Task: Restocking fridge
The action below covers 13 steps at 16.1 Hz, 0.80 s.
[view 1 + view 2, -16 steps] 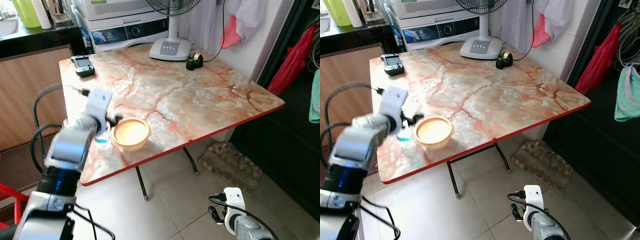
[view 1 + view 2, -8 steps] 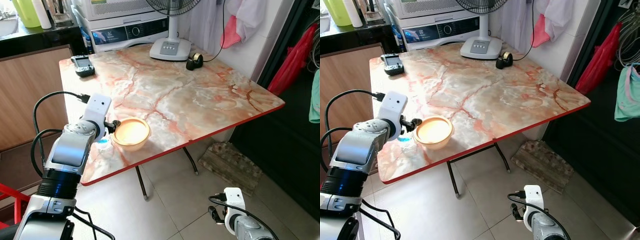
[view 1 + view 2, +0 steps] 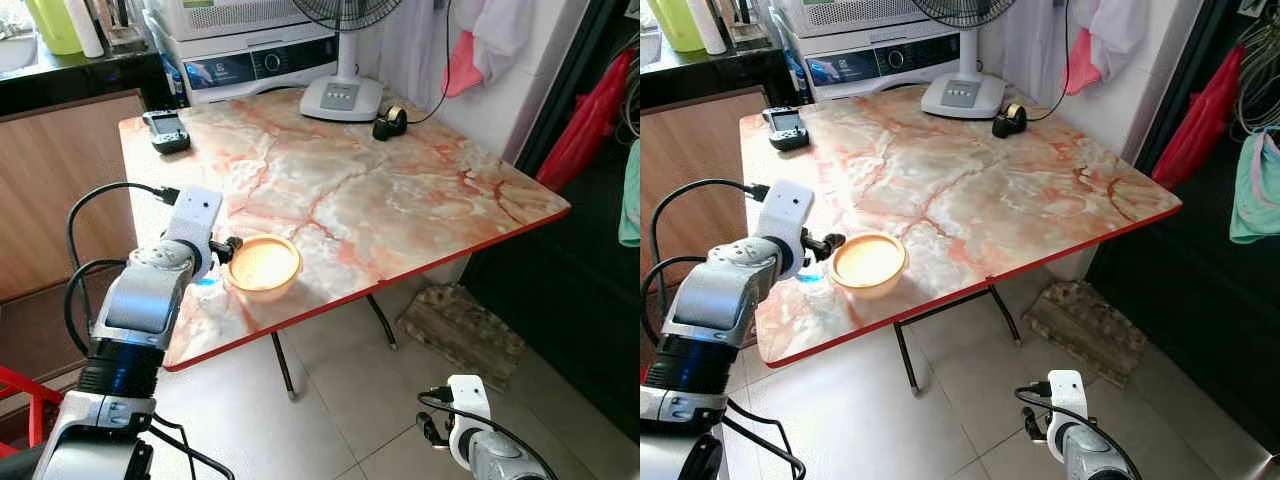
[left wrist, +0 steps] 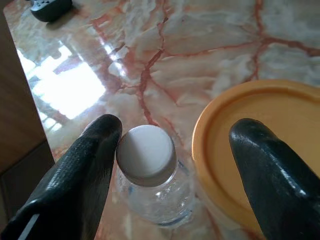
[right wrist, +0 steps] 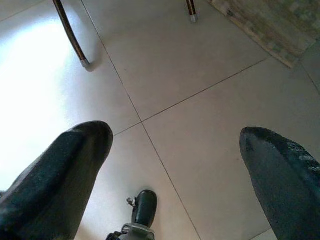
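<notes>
The water bottle (image 4: 150,180) stands upright on the counter (image 3: 400,200), near its front left corner and just beside the yellow bowl (image 3: 262,266). The restocking looks barely begun: the bottle has not been lifted, no fridge can be seen, and carrying it there is all still to come.

The left claw (image 4: 170,150) hangs over the bottle with its fingers spread wide, holding nothing. One finger (image 4: 85,165) appears to touch or nearly touch the cap, while the other sits well off over the bowl. Judging from this, the next step is to close around the bottle's neck or body without catching the bowl's rim.

The bottle is clear, thin plastic with a smooth, round white cap; a blue band shows low on its body. It will probably dent under a hard squeeze. The bowl is round, shallow and matte yellow, likely plastic.

The counter top is glossy, cream with reddish veins like marble, edged in red and carried on thin dark metal legs. Further back sit a small black handheld device (image 3: 165,130), the white base of a fan (image 3: 340,97) and a dark tape dispenser (image 3: 390,122).

The right claw (image 5: 175,150) hangs idle low over the pale tiled floor (image 5: 200,75), its fingers wide apart and empty.
</notes>
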Motion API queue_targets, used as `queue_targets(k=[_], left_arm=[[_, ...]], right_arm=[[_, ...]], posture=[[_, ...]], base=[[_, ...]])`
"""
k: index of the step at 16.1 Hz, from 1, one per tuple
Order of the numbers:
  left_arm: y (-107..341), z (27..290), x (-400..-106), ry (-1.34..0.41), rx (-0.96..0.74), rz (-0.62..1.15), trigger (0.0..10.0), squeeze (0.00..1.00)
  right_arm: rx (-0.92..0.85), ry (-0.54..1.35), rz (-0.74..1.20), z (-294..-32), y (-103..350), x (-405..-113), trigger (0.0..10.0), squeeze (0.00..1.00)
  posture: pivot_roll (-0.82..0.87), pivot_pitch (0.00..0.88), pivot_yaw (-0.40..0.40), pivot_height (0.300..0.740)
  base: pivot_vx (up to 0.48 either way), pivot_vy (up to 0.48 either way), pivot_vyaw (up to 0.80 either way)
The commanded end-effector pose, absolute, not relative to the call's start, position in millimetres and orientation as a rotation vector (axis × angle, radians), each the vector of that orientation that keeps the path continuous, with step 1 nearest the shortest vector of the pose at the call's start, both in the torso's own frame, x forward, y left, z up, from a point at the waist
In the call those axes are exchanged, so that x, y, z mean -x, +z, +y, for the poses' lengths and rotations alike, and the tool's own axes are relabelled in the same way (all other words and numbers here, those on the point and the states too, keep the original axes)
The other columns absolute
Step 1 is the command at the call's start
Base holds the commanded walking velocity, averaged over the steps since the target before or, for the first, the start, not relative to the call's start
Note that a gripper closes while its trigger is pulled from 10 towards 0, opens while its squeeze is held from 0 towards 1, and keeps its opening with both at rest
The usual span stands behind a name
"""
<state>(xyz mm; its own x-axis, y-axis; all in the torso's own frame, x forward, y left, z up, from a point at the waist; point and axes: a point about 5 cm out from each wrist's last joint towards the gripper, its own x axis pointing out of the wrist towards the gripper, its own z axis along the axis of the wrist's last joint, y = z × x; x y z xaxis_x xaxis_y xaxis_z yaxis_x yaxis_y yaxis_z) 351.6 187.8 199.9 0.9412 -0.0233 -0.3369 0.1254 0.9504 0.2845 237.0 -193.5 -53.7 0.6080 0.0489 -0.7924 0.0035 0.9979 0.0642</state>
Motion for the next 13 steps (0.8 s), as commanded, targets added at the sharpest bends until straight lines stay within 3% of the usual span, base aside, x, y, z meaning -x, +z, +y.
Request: queue_targets(k=[1,13], left_arm=[[202,190,-352,-0.070,-0.281,0.325,10.0,0.00],[205,203,-349,-0.016,-0.264,0.320,10.0,0.00]], right_arm=[[-0.049,0.029,0.918,-196,-52,-239,10.0,0.00],[-0.042,0.036,0.918,-197,-52,-239,10.0,0.00]], posture=[[0.03,0.000,-0.032,0.740],[0.04,0.000,-0.043,0.740]], base=[[0.000,0.000,0.00],[0.000,0.000,0.00]])
